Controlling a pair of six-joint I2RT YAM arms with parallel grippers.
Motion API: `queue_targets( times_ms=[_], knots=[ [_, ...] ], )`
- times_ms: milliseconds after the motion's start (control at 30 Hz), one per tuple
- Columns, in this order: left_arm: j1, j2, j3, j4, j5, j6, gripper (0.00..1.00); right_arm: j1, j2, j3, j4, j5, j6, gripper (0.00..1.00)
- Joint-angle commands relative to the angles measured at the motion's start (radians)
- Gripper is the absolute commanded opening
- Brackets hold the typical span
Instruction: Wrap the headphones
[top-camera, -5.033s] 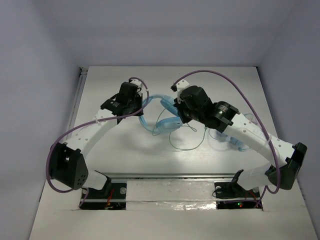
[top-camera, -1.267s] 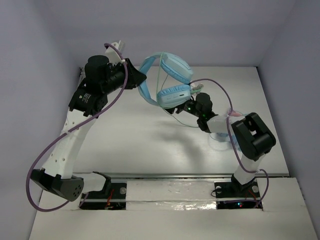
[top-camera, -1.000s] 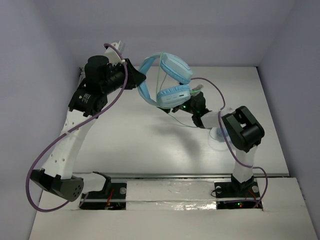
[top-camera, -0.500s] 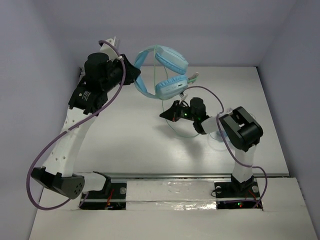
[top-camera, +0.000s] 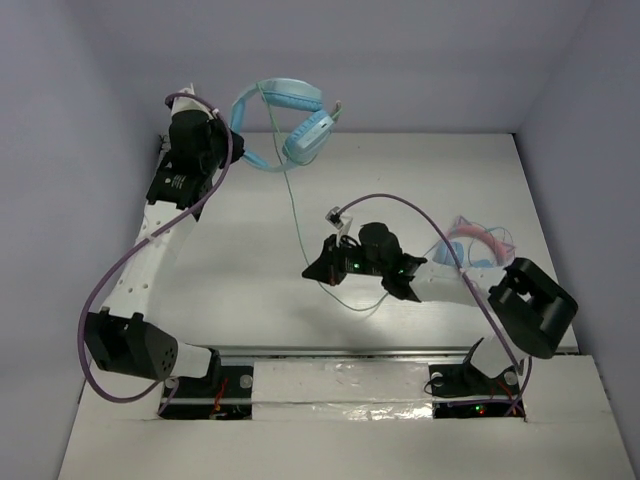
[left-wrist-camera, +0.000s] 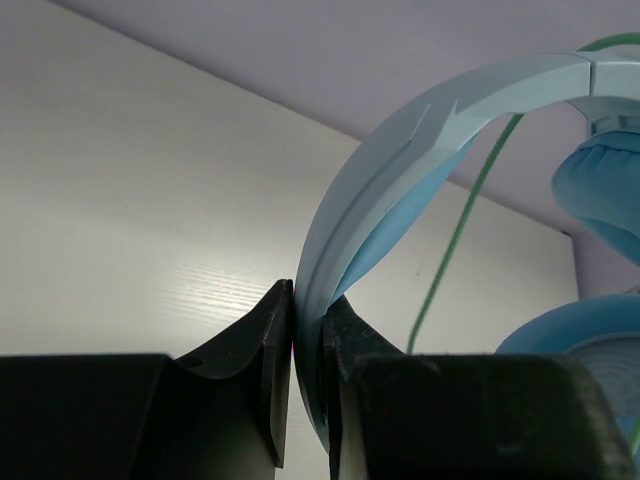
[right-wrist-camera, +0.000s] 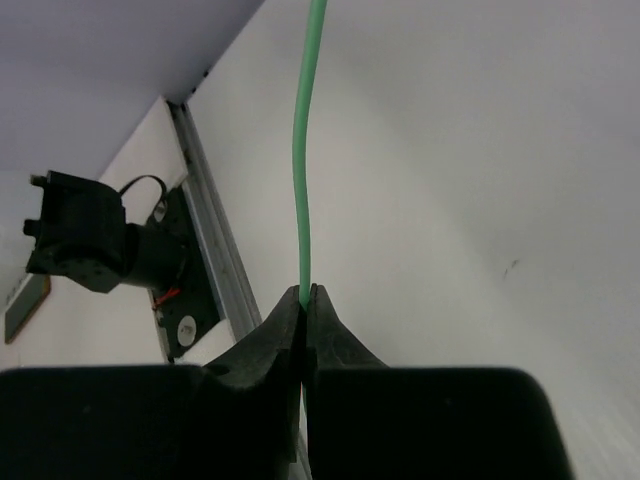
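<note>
The light sky-blue headphones (top-camera: 290, 120) hang in the air at the back left, headband to the left, ear cups to the right. My left gripper (top-camera: 236, 143) is shut on the headband (left-wrist-camera: 400, 170), which sits between the black fingers (left-wrist-camera: 270, 350). The thin pale-green cable (top-camera: 294, 205) runs down from the cups to my right gripper (top-camera: 310, 272), low over the table's middle. That gripper is shut on the cable (right-wrist-camera: 303, 200); the cable's loose end trails on the table (top-camera: 365, 305).
A pink wiry item (top-camera: 478, 240) and a darker blue piece (top-camera: 480, 262) lie on the white table (top-camera: 240, 290) at the right, behind my right arm. A metal rail (top-camera: 330, 352) runs along the near edge; grey walls enclose the back and sides.
My left gripper has lifted the headphones up and to the left. My right gripper has dropped left and towards the near edge with the cable, drawing it out straight.
</note>
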Motion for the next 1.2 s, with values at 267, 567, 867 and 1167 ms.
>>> queue_targets(
  times_ms=[267,567,867,1167],
  knots=[
    [-0.002,-0.004,-0.047,0.120,-0.123,-0.012,0.00,0.168,-0.345,0.043,-0.554,0.286,-0.099,0.00],
    [-0.040,0.019,-0.120,0.048,-0.230,0.068,0.00,0.179,-0.418,0.248,-0.859,0.331,-0.176,0.00],
    [-0.278,0.071,-0.140,-0.168,-0.365,0.211,0.00,0.188,-0.360,0.437,-1.031,0.472,-0.308,0.00],
    [-0.394,0.017,-0.268,-0.233,-0.273,0.320,0.00,0.188,-0.297,0.567,-1.102,0.668,-0.382,0.00]
  ],
)
